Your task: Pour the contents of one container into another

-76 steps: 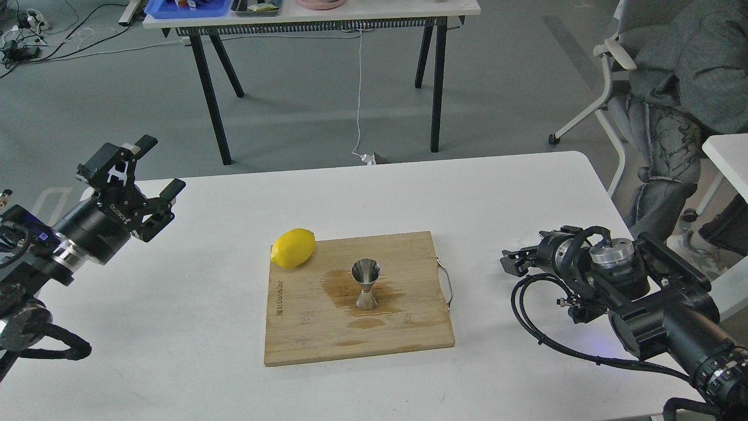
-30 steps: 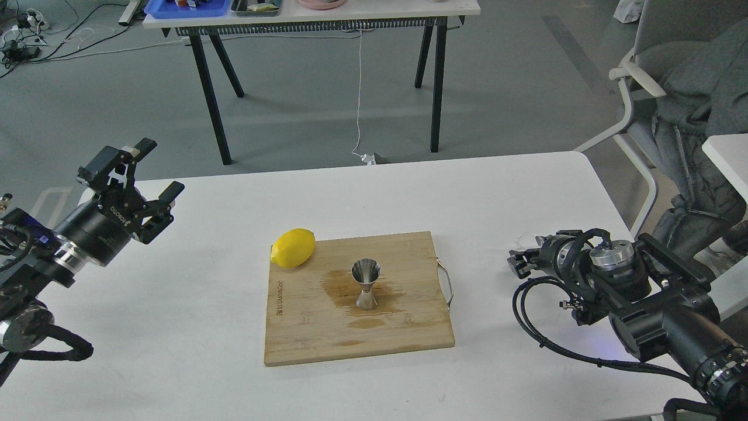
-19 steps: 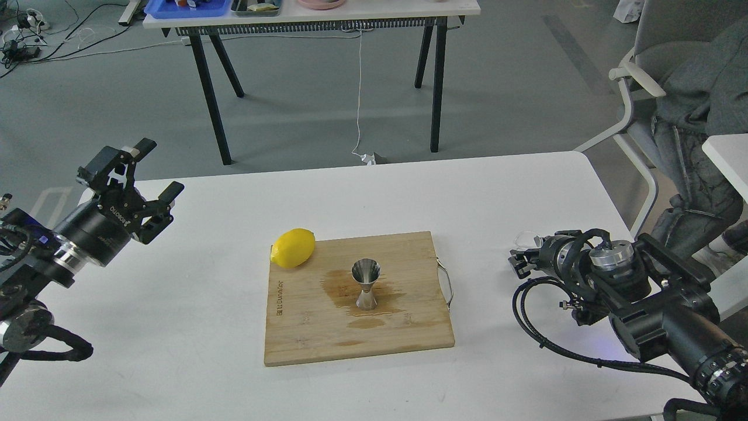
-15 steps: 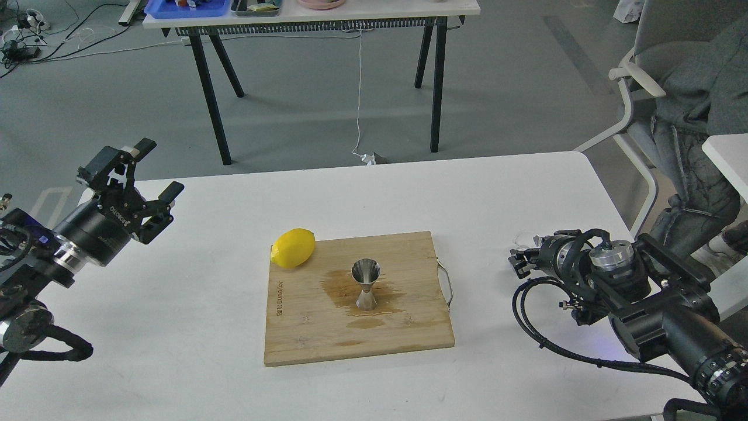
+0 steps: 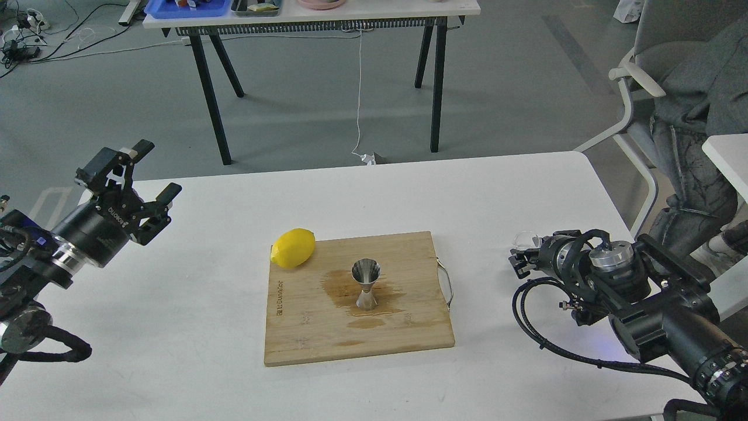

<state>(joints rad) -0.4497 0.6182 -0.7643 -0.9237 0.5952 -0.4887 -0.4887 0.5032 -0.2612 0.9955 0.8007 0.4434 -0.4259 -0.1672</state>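
Observation:
The steel jigger (image 5: 366,286) stands upright in the middle of a wooden cutting board (image 5: 304,333), on a brown wet stain. The small clear cup (image 5: 524,238) is on the white table right of the board, only faintly visible. It sits just behind the tip of my right gripper (image 5: 518,262). That gripper is dark and seen end-on, so its fingers cannot be told apart. I cannot tell whether it touches the cup. My left gripper (image 5: 156,168) hovers open over the table's far left with nothing between its fingers.
A yellow lemon (image 5: 293,248) lies on the board's far left corner. The board has a metal handle (image 5: 449,285) on its right side. A seated person on a chair (image 5: 689,99) is beyond the table's right edge. Another table (image 5: 315,14) stands behind.
My right gripper has closed partway, staying about where it was. The seated person shifted. The left arm, cup and jigger have hardly moved.

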